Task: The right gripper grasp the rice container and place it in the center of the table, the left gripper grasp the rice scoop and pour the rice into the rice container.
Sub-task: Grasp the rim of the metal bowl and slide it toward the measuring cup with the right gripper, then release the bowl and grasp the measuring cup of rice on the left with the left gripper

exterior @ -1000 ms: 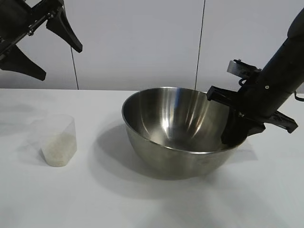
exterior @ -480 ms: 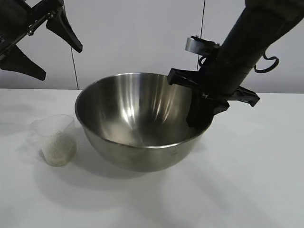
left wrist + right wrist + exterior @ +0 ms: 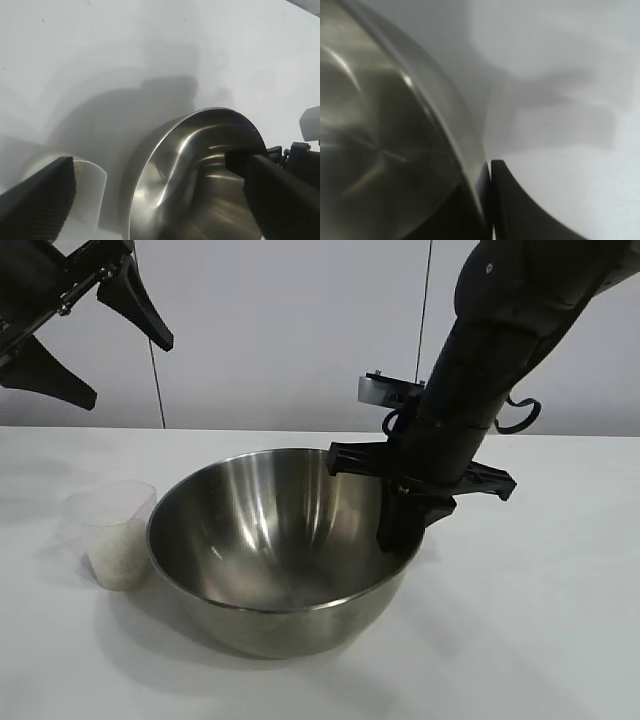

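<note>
Bowl [image 3: 275, 550] sits tilted near the middle of the desk [image 3: 540, 640], its rim pinched by the right hand [image 3: 400, 525], fingers closed on the thin steel edge. That narrow grip looks likely to slip, or the bowl could rock on release. It also stands just beside the scoop [image 3: 115, 532] of rice [image 3: 115, 555] and could knock it over. The left hand [image 3: 85, 345] hangs wide open above. No writing or labels are legible.

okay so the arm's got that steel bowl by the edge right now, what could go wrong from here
1. The right gripper pinches only the thin rim of the rice container; the smooth steel could slip or tip.
2. The container sits very close to the rice scoop; sliding further could knock it over and spill the rice.
</note>
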`<state>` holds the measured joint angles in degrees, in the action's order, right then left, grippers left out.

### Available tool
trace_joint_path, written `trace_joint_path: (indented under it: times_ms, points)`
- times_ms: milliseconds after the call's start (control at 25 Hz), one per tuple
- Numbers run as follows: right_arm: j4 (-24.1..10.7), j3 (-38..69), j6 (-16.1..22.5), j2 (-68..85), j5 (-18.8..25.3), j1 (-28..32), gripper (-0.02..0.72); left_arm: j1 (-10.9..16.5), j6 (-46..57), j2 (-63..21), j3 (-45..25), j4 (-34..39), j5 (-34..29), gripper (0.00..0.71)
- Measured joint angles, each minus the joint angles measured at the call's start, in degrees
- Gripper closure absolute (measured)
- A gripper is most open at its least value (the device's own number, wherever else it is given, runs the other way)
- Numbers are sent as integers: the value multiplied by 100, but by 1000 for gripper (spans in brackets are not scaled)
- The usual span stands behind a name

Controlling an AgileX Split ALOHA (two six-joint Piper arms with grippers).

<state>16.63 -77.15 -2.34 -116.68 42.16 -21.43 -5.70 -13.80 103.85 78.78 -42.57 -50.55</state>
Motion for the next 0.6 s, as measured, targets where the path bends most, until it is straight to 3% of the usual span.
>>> trace_joint_path:
  times_ms: [80,240,320,400,600]
  points:
    - [0,-73,45,0,89,0,589,0,0,0,0,0,0,53]
    - [-6,-479,80,15,625,0,276,0,0,0,0,0,0,53]
    - [-23,-724,80,101,890,0,158,0,0,0,0,0,0,53]
    - [-53,-1008,80,283,1094,0,108,0,0,0,0,0,0,53]
    - [-439,-1828,234,584,1565,13,82,0,0,0,0,0,0,53]
